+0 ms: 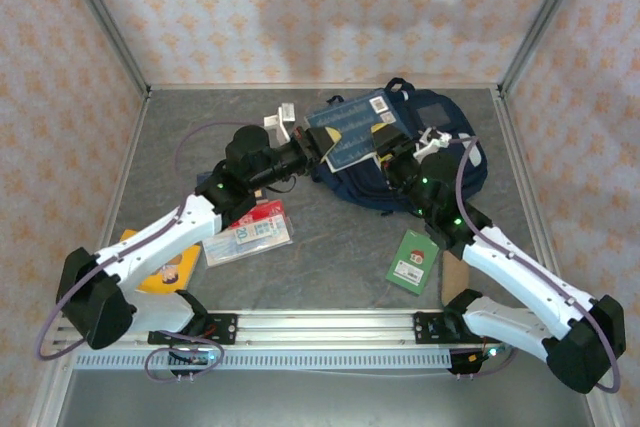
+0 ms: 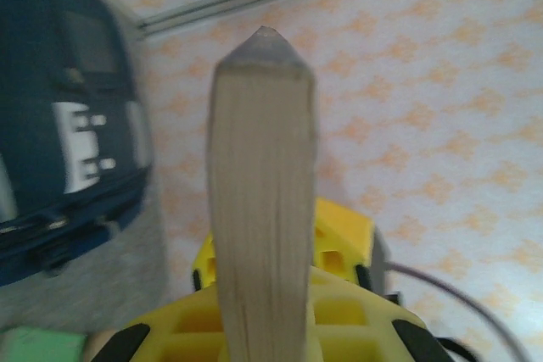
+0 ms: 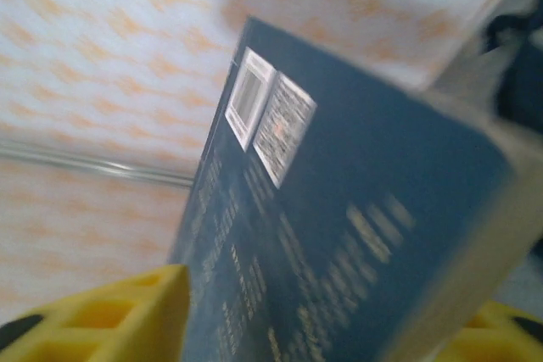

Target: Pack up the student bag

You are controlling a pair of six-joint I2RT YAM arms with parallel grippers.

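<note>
A grey table point(image 1: 330, 267) walled in orange-patterned paper carries the student bag point(image 1: 455, 162), which lies at the far side, right of centre. Over the bag's left part hangs a blue book point(image 1: 350, 130), with the left gripper point(image 1: 318, 144) clamped on its left end. The right gripper point(image 1: 388, 152) straddles the other end, and it is opening, not gripping.

Table point(image 1: 330, 257), student bag point(image 1: 447, 115), green booklet point(image 1: 412, 260), pouch point(image 1: 248, 233)
</note>
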